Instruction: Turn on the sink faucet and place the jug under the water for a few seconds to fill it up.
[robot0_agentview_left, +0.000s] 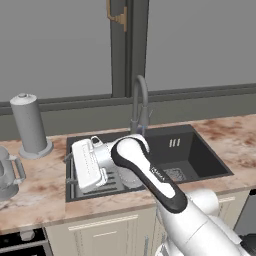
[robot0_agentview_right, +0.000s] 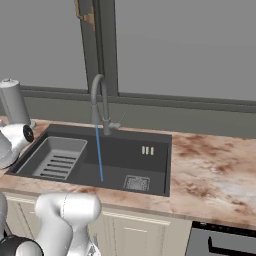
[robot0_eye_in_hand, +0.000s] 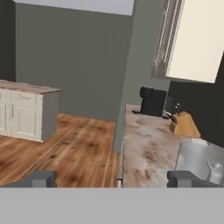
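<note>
The jug (robot0_agentview_left: 9, 172) stands at the counter's (robot0_agentview_left: 45, 187) left end, well apart from the sink (robot0_agentview_right: 150, 165), so it cannot fill yet. The gripper (robot0_eye_in_hand: 113, 178) faces along that counter toward it, jaws fully open, holding nothing. Right of it, water (robot0_agentview_right: 99, 152) runs from the faucet (robot0_agentview_right: 100, 102) into the basin.

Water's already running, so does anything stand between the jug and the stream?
Nothing tall. The jug stands on the counter left of the sink; a rack lies low in the basin, short of the water.
</note>
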